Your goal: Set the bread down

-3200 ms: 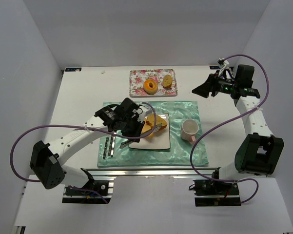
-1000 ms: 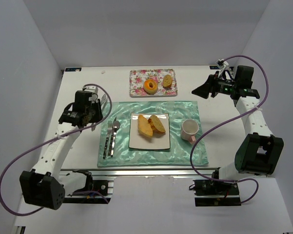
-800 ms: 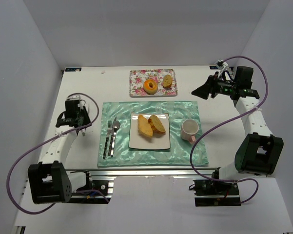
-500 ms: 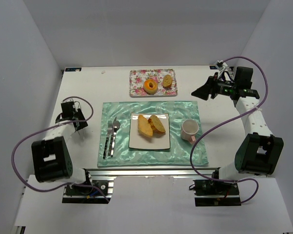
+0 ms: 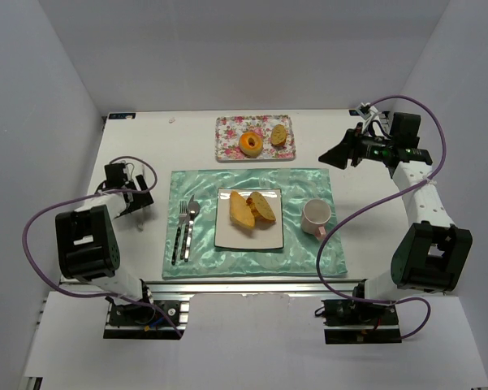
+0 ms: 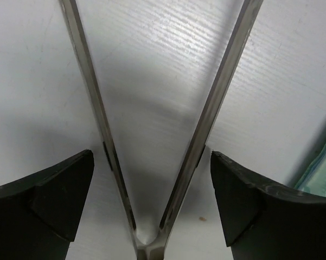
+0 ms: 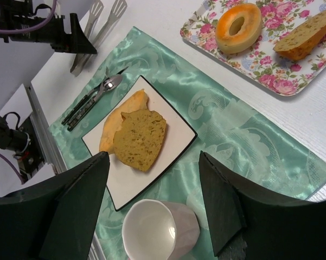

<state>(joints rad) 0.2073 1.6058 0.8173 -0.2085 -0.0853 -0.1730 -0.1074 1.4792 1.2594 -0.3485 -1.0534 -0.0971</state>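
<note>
Green placemat (image 5: 308, 183) sits mid-table (image 5: 146, 138) against the near edge. The white square plate (image 5: 268, 236) at its centre carries the bread (image 5: 252, 209), two slices overlapping. Left gripper (image 6: 152, 160) is by the left edge, jaws wide apart astride the tongs (image 6: 214, 103) lying flat; right gripper (image 7: 153, 157) hovers toward the far right corner, jaws apart, empty.

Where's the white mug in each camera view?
Top external: mug right of centre, near the right edge of the green placemat.
Right wrist: mug at bottom centre.
Left wrist: not in it.
Shared landmark: the green placemat; its edge shows at that picture's right.
</note>
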